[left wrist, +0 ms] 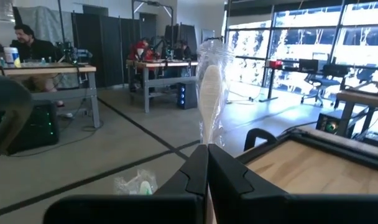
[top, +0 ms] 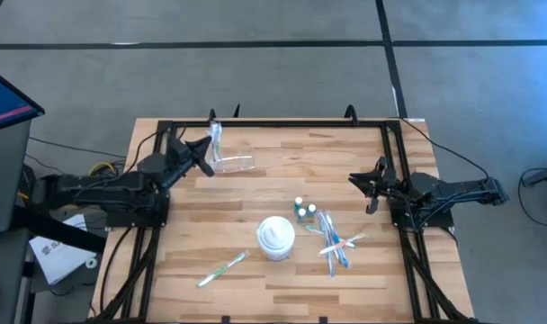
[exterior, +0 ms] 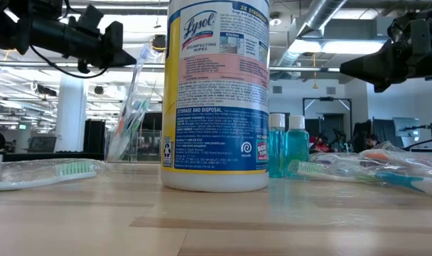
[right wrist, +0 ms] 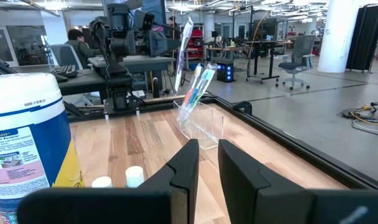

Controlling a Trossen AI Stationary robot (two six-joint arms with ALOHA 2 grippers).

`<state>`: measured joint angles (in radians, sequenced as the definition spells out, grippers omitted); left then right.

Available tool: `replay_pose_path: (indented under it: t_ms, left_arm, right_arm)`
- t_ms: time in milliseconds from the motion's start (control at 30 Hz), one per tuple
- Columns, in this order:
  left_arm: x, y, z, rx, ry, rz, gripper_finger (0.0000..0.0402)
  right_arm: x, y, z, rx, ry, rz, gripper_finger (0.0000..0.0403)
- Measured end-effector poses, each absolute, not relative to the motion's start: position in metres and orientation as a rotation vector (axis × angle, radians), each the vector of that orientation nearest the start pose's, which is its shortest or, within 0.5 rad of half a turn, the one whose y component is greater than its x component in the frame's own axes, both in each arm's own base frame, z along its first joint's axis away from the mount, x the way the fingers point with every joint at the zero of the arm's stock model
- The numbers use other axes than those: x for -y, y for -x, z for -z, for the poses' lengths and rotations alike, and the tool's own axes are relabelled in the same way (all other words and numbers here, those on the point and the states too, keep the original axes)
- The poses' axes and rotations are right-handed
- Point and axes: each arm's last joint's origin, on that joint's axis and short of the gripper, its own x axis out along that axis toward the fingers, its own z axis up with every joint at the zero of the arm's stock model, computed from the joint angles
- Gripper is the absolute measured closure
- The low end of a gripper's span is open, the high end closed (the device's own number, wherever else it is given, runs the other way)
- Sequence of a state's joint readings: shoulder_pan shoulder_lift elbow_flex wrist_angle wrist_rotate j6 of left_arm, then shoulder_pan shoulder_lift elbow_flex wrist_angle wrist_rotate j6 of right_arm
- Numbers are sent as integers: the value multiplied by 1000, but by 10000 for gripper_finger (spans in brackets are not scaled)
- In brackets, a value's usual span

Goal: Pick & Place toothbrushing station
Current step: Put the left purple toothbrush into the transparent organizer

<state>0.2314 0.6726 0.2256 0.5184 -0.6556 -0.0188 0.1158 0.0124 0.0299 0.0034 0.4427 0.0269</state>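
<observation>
Tabletop: three bottles [top: 302, 210], one wipes tub [top: 276, 238].

Left pincer [top: 204, 155] raised at far left, fingers clamped together, right pincer [top: 371, 187] hovering, fingers slightly parted

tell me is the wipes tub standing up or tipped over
Upright: the wipes tub stands on its base on the table, label reading level.

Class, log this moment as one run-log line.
left end effector: shut on wrapped toothbrush above clear holder | right end effector: waiting, empty
</observation>
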Motion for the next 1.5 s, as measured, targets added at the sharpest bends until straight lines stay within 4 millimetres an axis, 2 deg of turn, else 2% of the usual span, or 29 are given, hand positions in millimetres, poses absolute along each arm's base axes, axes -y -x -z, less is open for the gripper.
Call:
replay_pose_path:
  t_ms: [633,900,1133,1500]
  left_arm:
    - [-61,-155,-211,6,-23,-968,401]
    - [-63,-141,-188,109,2,-948,402]
    - [-60,-132,-171,116,26,-946,401]
    - [-60,-131,-168,110,46,-947,402]
  right_arm:
    - [1,-95,-173,24,-32,327,349]
    - [1,-95,-173,24,-32,327,349]
    - [1,-95,-173,24,-32,327,349]
    - [1,-95,-173,24,-32,327,349]
